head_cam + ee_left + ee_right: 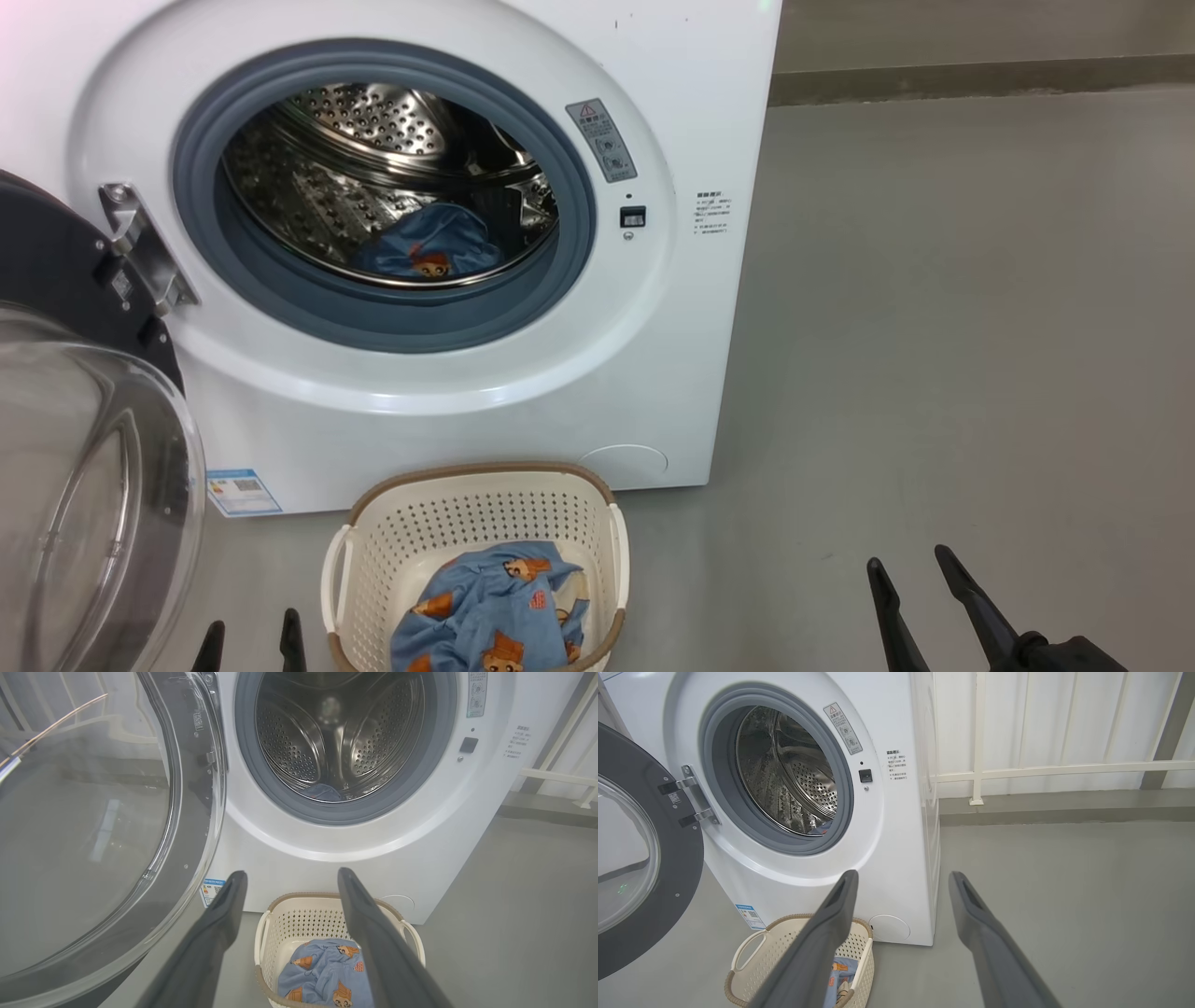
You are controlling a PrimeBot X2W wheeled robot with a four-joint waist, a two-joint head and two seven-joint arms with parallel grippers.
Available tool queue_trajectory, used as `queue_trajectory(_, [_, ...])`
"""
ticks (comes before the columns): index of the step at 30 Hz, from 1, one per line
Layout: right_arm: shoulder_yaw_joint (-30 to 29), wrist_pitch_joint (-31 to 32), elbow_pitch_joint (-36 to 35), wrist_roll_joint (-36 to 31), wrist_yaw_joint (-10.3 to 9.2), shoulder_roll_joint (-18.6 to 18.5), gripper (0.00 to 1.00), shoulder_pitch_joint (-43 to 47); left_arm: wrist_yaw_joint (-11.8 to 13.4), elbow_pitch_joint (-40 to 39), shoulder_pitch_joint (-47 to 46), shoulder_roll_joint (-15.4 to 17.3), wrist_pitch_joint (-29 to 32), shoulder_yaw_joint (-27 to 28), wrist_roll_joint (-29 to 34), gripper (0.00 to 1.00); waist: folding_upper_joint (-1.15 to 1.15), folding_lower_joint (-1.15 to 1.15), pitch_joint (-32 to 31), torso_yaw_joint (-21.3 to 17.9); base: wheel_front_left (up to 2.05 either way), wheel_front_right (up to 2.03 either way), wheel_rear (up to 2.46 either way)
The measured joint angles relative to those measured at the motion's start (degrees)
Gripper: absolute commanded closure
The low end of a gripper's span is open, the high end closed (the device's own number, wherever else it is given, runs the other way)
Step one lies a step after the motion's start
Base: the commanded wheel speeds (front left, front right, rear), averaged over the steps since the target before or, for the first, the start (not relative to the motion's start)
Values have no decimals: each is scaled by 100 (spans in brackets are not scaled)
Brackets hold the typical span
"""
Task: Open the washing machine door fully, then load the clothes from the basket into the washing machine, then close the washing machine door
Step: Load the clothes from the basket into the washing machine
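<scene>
Black-rimmed round glass door [84, 448] hangs wide so I can reach the steel drum [373, 159]; blue bear-print clothes [490, 611] wait in the cream perforated basket [467, 523] just below. Left gripper [252, 644] and right gripper [910, 565] both spread, empty.

Blue bear-printed clothes [485, 611], cream perforated basket [467, 523], perhaps blue-grey gasket [373, 319].

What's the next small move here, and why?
Probably lower the left gripper onto the blue garment in the basket and close on it. The door stands open, one piece of clothing already lies in the drum, and both grippers are open and empty. The left one sits nearer the basket than the right gripper.
</scene>
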Motion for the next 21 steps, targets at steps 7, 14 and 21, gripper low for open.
queue_trajectory(7, [59,0,-4,0,0,0,0,-3,24,-31,2,0,0,-8,0,0,0,0,64,-55,0,0,0])
queue_trajectory(14, [97,0,-11,8,0,0,0,-8,-9,-24,2,-1,0,-14,3,0,0,0,139,-208,0,0,0])
queue_trajectory(21, [134,0,-75,91,0,-1,0,-43,-308,931,-135,35,177,-267,46,0,0,0,356,-484,0,0,0])
